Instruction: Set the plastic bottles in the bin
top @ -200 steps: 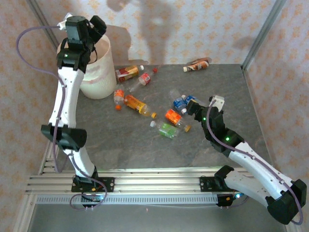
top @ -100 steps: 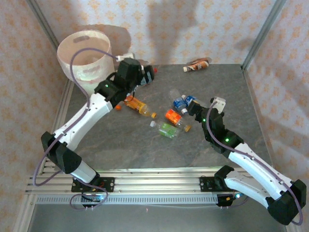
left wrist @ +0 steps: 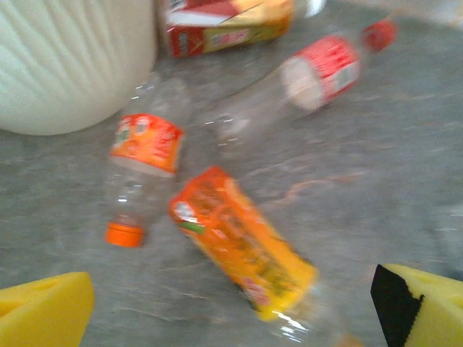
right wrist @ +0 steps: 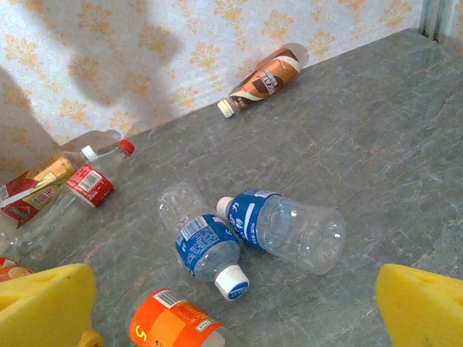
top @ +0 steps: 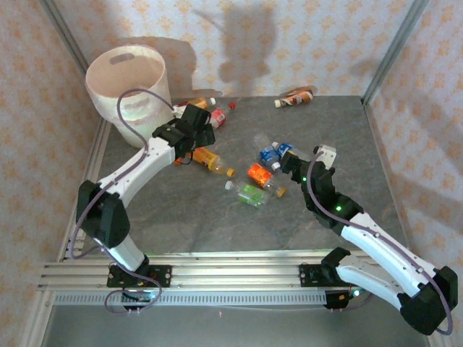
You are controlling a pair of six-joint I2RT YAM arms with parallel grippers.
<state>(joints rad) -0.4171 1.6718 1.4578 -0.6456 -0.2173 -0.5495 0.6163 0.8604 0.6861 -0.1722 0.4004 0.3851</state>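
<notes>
While my left gripper (left wrist: 231,309) & right gripper (right wrist: 235,311) both stand wide w/ nothing held, tally reads: approx. nine plastic bottles (top: 253,194) loose on table (top: 181,217), bin (top: 141,119) at back-left corner, contents can't tell, most of job left.

Off-white bin (top: 148,101); grey marbled table (top: 202,217); yellow fingers (left wrist: 43,311); orange-labelled bottle (left wrist: 242,253).

Robot test booth; wallpapered panels (top: 325,36), metal corner posts (top: 395,50), aluminium rail (top: 231,269) fronting grey tabletop (top: 202,217)
</notes>
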